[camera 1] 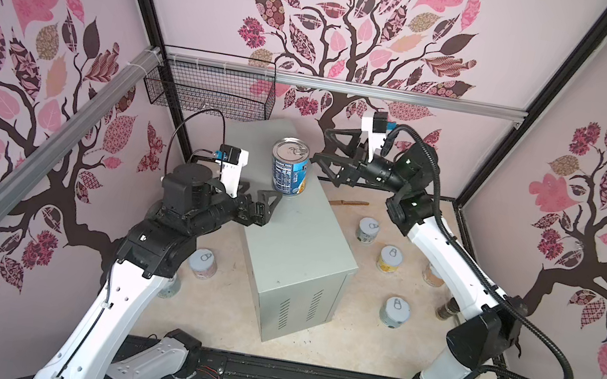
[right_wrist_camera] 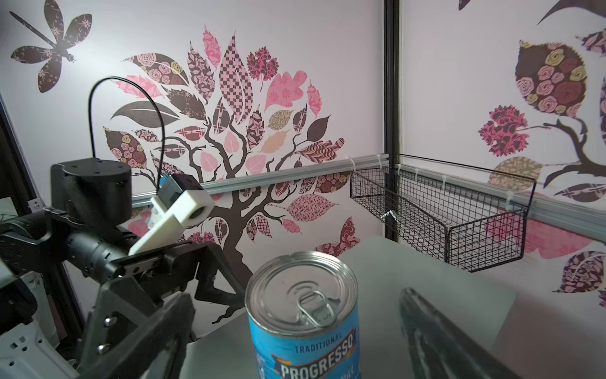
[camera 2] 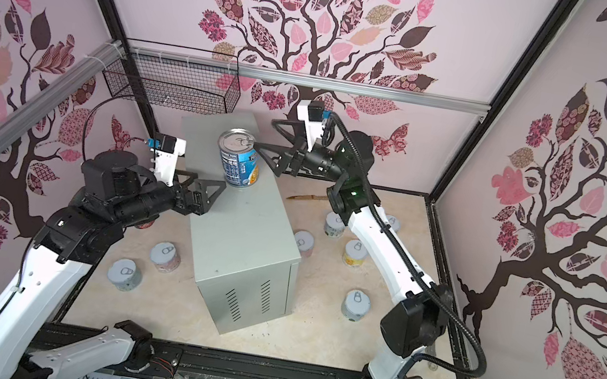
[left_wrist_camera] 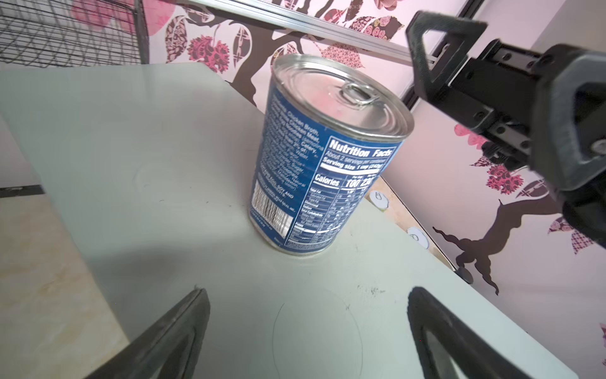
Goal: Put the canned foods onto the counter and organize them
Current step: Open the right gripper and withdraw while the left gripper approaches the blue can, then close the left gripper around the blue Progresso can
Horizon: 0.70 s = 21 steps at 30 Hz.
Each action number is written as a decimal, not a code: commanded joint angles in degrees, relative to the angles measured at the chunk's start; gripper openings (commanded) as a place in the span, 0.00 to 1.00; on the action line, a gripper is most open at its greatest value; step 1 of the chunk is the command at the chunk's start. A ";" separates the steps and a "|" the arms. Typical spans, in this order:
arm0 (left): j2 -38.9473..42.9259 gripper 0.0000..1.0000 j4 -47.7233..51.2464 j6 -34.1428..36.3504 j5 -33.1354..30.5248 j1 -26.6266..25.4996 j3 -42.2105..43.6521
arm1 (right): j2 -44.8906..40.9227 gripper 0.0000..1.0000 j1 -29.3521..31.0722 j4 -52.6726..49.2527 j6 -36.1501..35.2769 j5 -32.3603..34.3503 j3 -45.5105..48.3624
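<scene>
Here, a long grey metal desk (camera 1: pixel 298 236) fills the middle of the floral-walled cell, with vent slots on its near end face and most of its flat top bare. A black wire basket (camera 1: pixel 209 94) hangs on the back rail just beyond the desk's far end. The left gripper (left_wrist_camera: pixel 308 295) hovers over the desk's left edge, jaws spread and holding nothing, aimed at a tall blue tin (camera 1: pixel 289 167) a little ahead of it. The right gripper (camera 1: pixel 320 144) sits just beside that tin at lid height, jaws likewise spread wide, with no contact visible. The blue tin stands upright on the desk's far half, close to the right-hand long edge, its silver pull-tab lid up and a nutrition panel facing the left arm. Short tins (camera 2: pixel 356 305) with white pull-tab lids stand on the beige floor (camera 2: pixel 311 327) on either side of the desk, four in the open on the right and two on the left. Others are half hidden behind the arms. A thin brown object (camera 1: pixel 348 203) lying near the back wall is hard to identify.
</scene>
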<state>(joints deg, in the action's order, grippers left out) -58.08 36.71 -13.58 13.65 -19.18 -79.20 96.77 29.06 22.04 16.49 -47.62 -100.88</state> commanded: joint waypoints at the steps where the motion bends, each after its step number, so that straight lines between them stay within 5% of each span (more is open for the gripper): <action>1: -0.95 0.98 -3.46 2.87 4.39 -0.13 -3.56 | -5.98 1.00 -1.47 -2.83 3.21 -0.07 -0.71; 12: -5.83 0.98 -7.53 9.69 2.97 -0.16 -4.11 | -18.51 1.00 -1.66 -6.07 -0.79 2.74 7.69; 21: -9.21 0.98 -15.49 10.16 2.22 -0.13 -1.10 | -20.53 1.00 -1.64 -6.06 -2.85 1.22 10.07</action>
<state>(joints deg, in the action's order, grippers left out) -66.61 26.02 -4.49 15.81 -19.18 -81.73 77.87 27.33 15.44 15.38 -45.65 -91.02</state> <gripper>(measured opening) 0.981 0.999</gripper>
